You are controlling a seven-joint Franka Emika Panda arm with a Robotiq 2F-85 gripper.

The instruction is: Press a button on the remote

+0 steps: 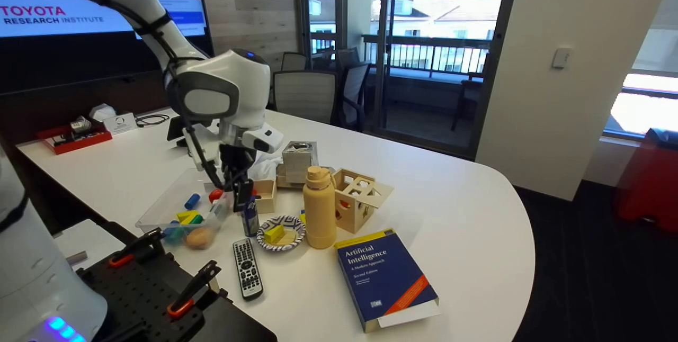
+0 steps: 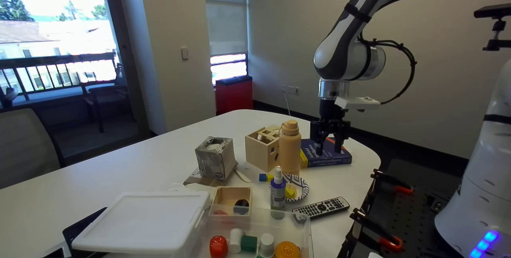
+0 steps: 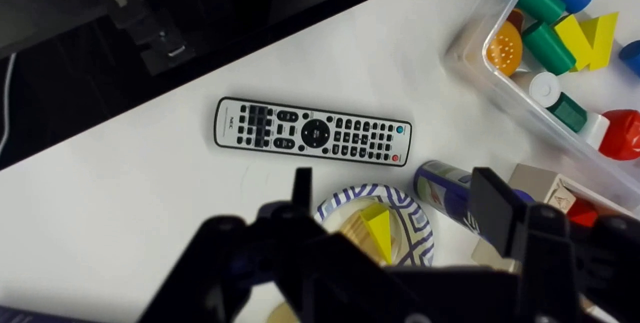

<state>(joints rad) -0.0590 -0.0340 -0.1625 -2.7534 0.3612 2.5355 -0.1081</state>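
The remote (image 1: pixel 247 269) lies flat on the white table near its edge by the robot's base. It also shows in an exterior view (image 2: pixel 321 207) and whole in the wrist view (image 3: pixel 313 132). It is slim, with a pale silver face, a black rim, and rows of black buttons. A red and a teal button sit at one end. My gripper (image 3: pixel 397 193) is open and empty, its fingers wide apart, pointing down. It hangs above the table and apart from the remote, also seen in both exterior views (image 1: pixel 242 194) (image 2: pixel 329 149). In the wrist view the remote lies beyond the fingertips.
A patterned bowl (image 3: pixel 422 230) with a yellow block and a spray bottle (image 3: pixel 445 193) stand close to the remote. A tan bottle (image 1: pixel 320 209), a wooden shape box (image 1: pixel 352 212) and a blue book (image 1: pixel 381 273) stand further along. A clear bin (image 2: pixel 305 234) holds toys.
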